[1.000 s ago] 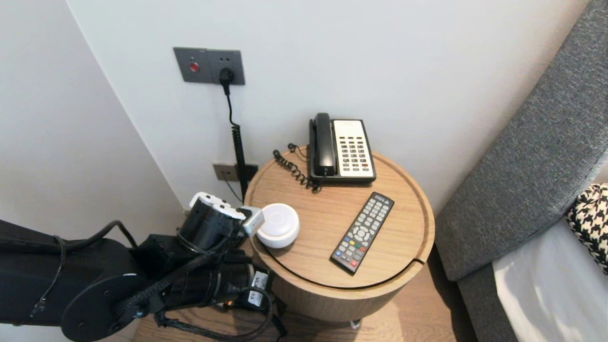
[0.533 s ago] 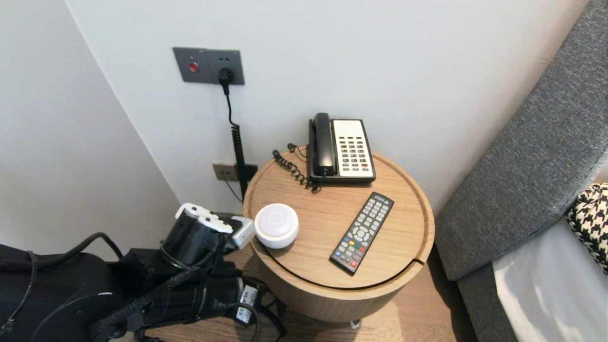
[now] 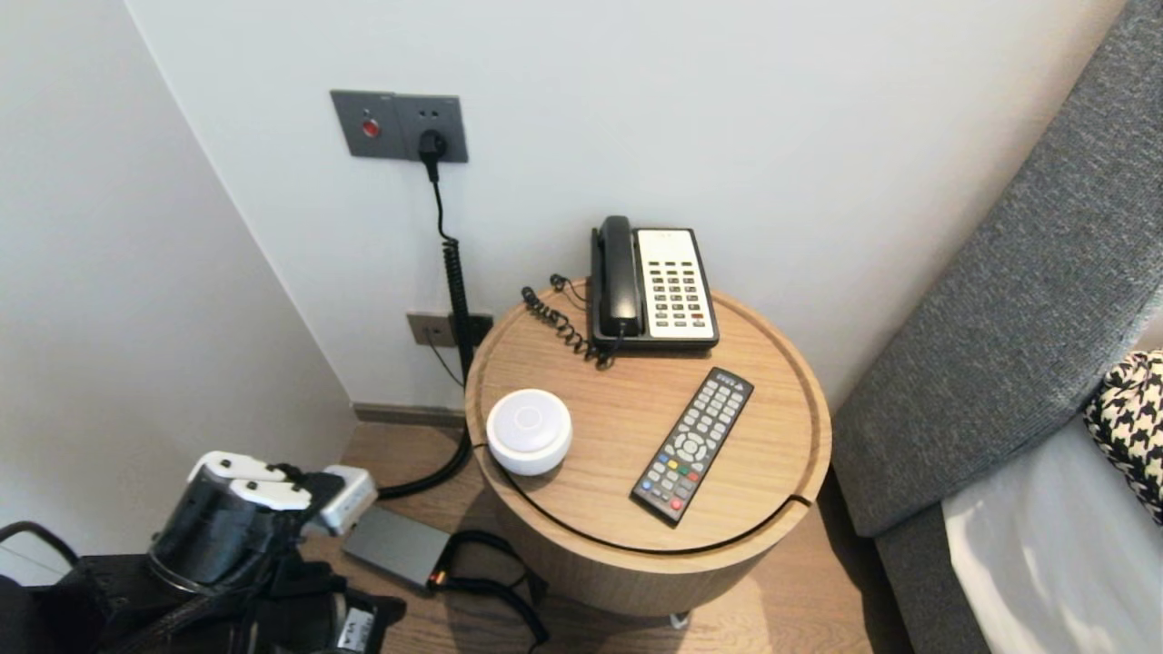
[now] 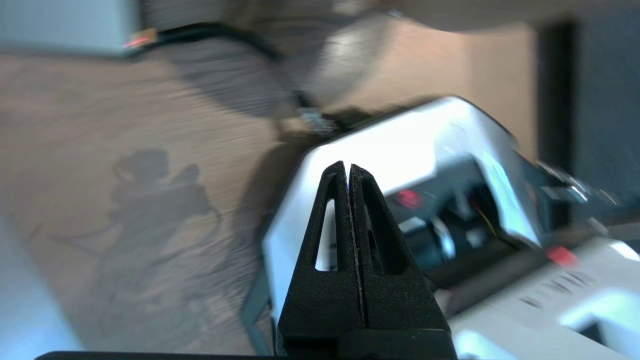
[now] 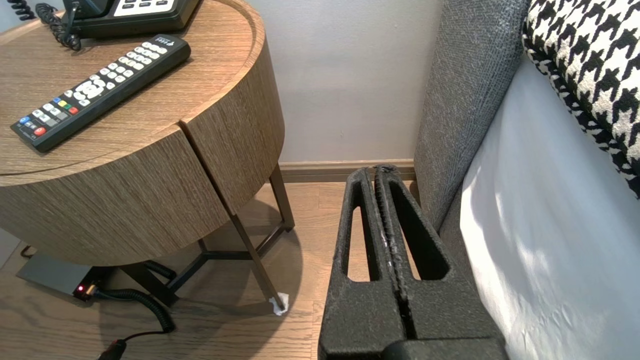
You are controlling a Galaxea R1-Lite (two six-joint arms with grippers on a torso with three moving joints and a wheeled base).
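Surroundings: a round wooden worktop point(image 3: 618, 400) stands in the room corner. The grey upholstered headboard point(image 3: 1018, 300) of a bed is to its right, with a houndstooth pillow point(image 3: 1131, 427) on the white sheet.

A corded telephone point(image 3: 652, 286) sits at the worktop's far edge by the wall, handset on its cradle. A black remote control point(image 3: 694, 444) lies diagonally, right of centre. A wall socket panel point(image 3: 400, 125) is at the far left, and a coiled black cable point(image 3: 457, 291) runs from it down behind the worktop to the floor.

Left end effector point(image 4: 348, 167): fingers pressed together, gripping nothing. It is low at the near left over the wooden floor, well apart from the worktop. The worktop's drum side and raised rim lie between it and the items on top.

Right end effector point(image 5: 377, 170): fingers pressed together, parked low beside the bed, right of the worktop.

Grey power adapter point(image 3: 397, 547): a flat box on the floor just left of the worktop's base, nearest the left arm, with a small red light at its cable end.

White round device point(image 3: 529, 429): a squat puck with rounded sides and a faint ring on its flat top. It sits on the worktop's near left, just inside the rim, apart from the remote control.
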